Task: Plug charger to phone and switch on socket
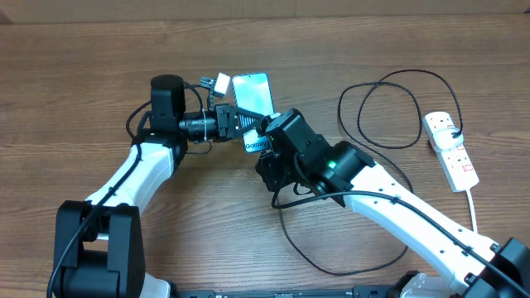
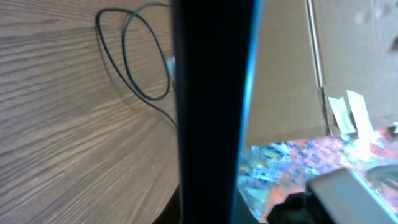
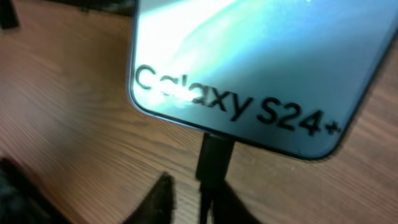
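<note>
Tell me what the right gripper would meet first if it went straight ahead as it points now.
The charger's black plug, directly ahead of the right gripper, at the bottom edge of the phone; behind it, the screen side. The gap looks short, but depth is unclear.

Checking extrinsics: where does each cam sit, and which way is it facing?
Overhead: above table, looking down; left arm, right arm, phone, socket show.
Left wrist: along phone's dark edge toward charger loops; own body unclear.
Right wrist: close on phone's bottom edge and plug; dark fingers at bottom.
Shared: phone in all three.
</note>
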You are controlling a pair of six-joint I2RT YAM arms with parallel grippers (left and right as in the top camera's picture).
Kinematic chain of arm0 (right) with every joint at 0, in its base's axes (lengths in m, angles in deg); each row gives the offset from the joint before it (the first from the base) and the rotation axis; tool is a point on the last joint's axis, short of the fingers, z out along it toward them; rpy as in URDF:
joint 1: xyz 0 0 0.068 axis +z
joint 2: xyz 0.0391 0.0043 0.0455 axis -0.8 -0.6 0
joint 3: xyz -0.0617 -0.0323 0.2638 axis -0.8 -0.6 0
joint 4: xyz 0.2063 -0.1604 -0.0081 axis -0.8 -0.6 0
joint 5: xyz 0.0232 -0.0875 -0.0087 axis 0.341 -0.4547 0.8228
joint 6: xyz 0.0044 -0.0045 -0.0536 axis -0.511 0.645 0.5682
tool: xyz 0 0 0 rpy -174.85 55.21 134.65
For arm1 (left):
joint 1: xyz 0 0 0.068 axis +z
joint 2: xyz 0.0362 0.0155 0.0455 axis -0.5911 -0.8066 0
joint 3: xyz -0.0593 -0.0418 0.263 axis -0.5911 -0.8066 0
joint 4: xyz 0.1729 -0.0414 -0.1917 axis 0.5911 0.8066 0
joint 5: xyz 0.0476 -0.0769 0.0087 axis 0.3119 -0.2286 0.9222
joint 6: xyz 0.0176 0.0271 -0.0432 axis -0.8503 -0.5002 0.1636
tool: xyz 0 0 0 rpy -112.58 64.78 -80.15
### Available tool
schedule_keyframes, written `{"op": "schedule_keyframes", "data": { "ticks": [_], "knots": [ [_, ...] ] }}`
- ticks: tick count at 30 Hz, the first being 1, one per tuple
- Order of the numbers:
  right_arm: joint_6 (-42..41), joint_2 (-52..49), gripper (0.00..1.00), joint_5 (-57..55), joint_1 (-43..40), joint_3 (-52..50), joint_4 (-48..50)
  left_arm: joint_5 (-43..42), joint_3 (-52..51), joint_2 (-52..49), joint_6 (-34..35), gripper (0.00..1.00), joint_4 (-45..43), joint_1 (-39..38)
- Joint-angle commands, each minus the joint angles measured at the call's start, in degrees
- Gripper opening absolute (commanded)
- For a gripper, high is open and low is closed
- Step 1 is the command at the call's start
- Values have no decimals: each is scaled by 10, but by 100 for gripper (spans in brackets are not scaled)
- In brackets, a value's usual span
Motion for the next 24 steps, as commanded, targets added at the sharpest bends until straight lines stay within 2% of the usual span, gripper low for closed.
{"op": "schedule_keyframes", "data": {
  "ticks": [1,4,6,8,10,12,18,24],
  "knots": [
    [-7,16,40,-13,-15,42,-5,-8,-15,2,-23,4,6,-16],
    [-9,24,49,-5,-15,42,-35,32,-15,2,-24,4,10,-16],
    [-9,36,61,-5,-16,42,-54,71,-14,2,-26,4,35,-19],
    [-9,55,71,-5,-16,42,-76,111,-15,2,-57,4,80,-29],
    [-9,82,89,-7,-16,42,-105,143,-15,2,-101,4,143,-42],
    [-9,110,100,-7,-16,42,-131,164,-15,2,-152,4,195,-52],
    [-9,186,100,-8,-16,42,-178,271,-15,2,-254,4,294,-43],
    [-9,218,100,-8,-16,42,-195,257,-15,-9,-371,4,337,-25]
  ]
}}
